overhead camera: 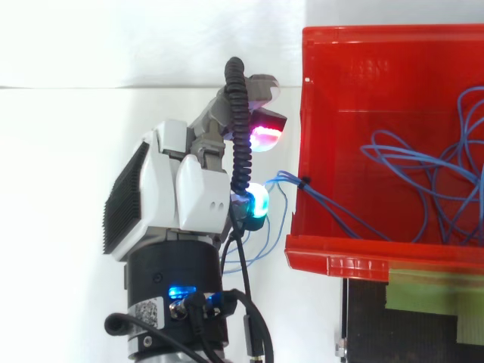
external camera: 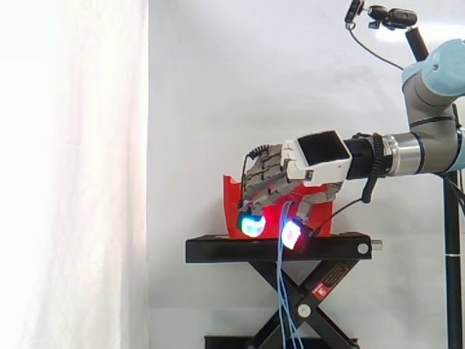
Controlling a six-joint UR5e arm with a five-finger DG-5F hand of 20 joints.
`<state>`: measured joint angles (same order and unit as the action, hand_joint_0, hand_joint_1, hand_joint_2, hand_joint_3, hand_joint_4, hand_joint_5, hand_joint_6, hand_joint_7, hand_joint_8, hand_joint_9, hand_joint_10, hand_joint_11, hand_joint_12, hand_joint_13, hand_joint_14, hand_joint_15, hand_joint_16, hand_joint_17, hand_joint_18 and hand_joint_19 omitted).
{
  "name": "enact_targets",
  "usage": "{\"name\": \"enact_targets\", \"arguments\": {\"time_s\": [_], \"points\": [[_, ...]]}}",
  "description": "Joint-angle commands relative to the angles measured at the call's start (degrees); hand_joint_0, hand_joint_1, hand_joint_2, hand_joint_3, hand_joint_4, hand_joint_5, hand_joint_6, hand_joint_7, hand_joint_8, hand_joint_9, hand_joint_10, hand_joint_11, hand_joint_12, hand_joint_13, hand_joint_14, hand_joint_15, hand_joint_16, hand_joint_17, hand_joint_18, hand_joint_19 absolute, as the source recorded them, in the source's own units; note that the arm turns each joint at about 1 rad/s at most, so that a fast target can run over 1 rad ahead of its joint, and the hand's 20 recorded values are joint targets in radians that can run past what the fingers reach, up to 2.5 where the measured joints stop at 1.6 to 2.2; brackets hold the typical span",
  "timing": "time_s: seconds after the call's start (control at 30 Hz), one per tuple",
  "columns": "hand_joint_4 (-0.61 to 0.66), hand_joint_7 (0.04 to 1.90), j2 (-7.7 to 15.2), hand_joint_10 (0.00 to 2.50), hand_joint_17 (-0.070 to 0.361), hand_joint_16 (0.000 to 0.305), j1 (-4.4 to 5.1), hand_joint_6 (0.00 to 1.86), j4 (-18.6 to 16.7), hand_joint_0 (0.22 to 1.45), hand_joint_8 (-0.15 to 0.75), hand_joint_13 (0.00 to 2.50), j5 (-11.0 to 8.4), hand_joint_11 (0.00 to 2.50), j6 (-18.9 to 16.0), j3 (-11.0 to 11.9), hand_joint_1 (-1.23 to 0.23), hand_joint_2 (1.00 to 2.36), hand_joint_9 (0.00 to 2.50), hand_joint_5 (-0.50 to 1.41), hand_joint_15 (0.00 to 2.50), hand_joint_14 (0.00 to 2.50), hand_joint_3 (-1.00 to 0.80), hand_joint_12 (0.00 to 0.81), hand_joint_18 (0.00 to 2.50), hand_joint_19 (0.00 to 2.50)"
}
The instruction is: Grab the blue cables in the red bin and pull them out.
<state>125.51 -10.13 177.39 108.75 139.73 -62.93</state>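
The red bin (overhead camera: 378, 45) sits on a black stand (external camera: 218, 251). Thin blue cables (overhead camera: 290, 178) lie looped on the bin's floor, and a bunch of them runs over the bin's left wall toward my hand (overhead camera: 189, 189). The hand hovers just outside that wall, in front of the bin (external camera: 231, 207) in the side view. Its fingers are curled with the cable bunch between but not yet gripped by the glowing fingertips (external camera: 251, 224). From the hand (external camera: 312, 156), several blue strands (external camera: 281, 276) hang straight down past the stand's front edge.
The stand is a black scissor lift (external camera: 305, 305) before a white curtain. A green-edged board (overhead camera: 423, 296) shows under the bin's near rim. A camera on a dark arm (external camera: 392, 16) hangs at the upper right.
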Motion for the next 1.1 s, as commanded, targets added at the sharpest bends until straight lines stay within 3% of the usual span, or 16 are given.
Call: {"name": "enact_targets", "arguments": {"time_s": [0.0, 0.4, 0.9, 1.07], "points": [[0.20, 0.80, 0.0, 0.02, 0.109, 0.049, 0.02, 0.00, -0.1, 0.80, 0.270, 0.57, -0.03, 0.61, 0.0, 0.0, -0.88, 1.00, 0.69, 0.82, 0.54, 0.02, -1.00, 0.370, 0.54, 0.73], [0.18, 0.78, 0.0, 0.02, 0.109, 0.048, 0.11, 0.15, -0.1, 0.80, 0.268, 0.58, 0.15, 0.62, 0.1, 0.0, -0.89, 1.00, 0.70, 0.82, 0.53, 0.02, -1.00, 0.371, 0.55, 0.72], [0.08, 0.83, 0.1, 0.02, 0.107, 0.048, 0.55, 0.07, -0.3, 0.82, 0.261, 0.59, -0.12, 0.61, 0.1, 0.0, -0.90, 1.00, 0.74, 0.90, 0.54, 0.02, -1.00, 0.364, 0.56, 0.72], [0.05, 0.85, 0.1, 0.02, 0.106, 0.047, 0.55, 0.04, -0.7, 0.82, 0.250, 0.60, -0.12, 0.61, 0.0, -1.6, -0.90, 1.00, 0.75, 0.92, 0.54, 0.02, -1.00, 0.360, 0.56, 0.73]]}}
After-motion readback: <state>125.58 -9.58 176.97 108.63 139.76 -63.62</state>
